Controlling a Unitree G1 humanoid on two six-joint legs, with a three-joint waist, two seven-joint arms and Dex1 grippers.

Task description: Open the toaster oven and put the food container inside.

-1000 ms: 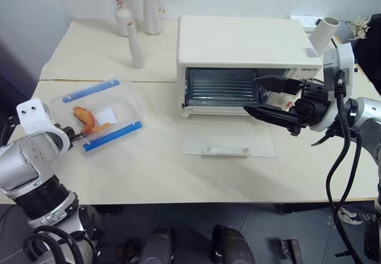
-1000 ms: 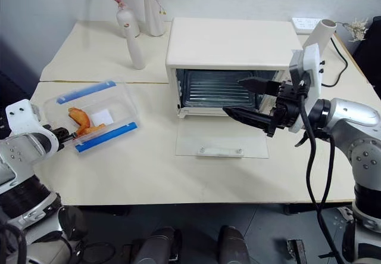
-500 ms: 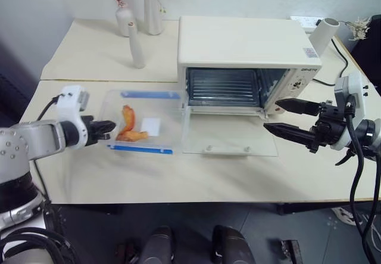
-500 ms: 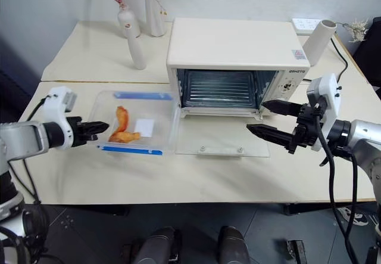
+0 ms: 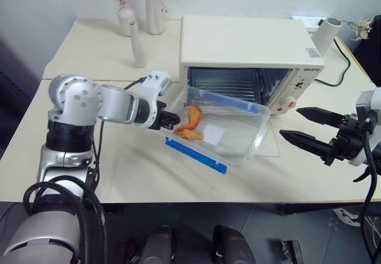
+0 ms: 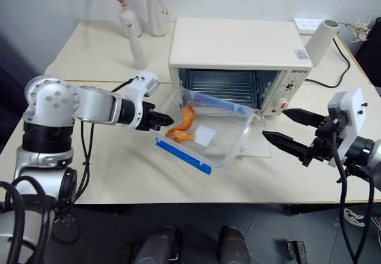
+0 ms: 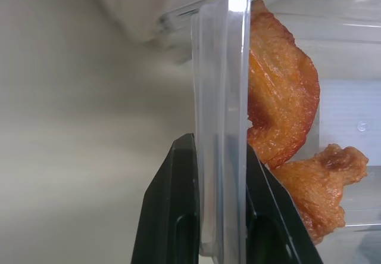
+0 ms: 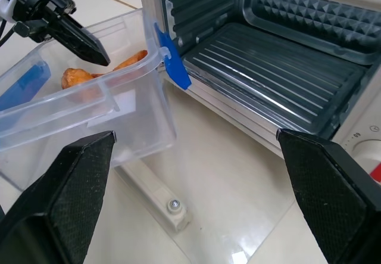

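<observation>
The cream-white toaster oven (image 5: 250, 43) stands at the back of the table with its glass door (image 8: 238, 216) folded down flat. The clear food container (image 5: 238, 133), with blue clip strips and orange food (image 7: 286, 115) inside, hangs tilted over that door, just in front of the oven's mouth. My left gripper (image 5: 171, 121) is shut on the container's left end wall; the clear wall is pinched between the black fingers (image 7: 178, 216). My right gripper (image 5: 292, 123) is open and empty, to the right of the door, pointing toward the container.
Two vases (image 5: 153, 8) and a slim white bottle (image 5: 137, 43) stand at the back left. A white cylinder (image 5: 326, 34) and a power strip (image 5: 303, 19) with a black cable sit behind the oven's right side. Bare tabletop lies in front.
My left gripper has carried the container to the right and up, from the table left of the door to above the door, tilting it. The right gripper has drawn back to the right.
</observation>
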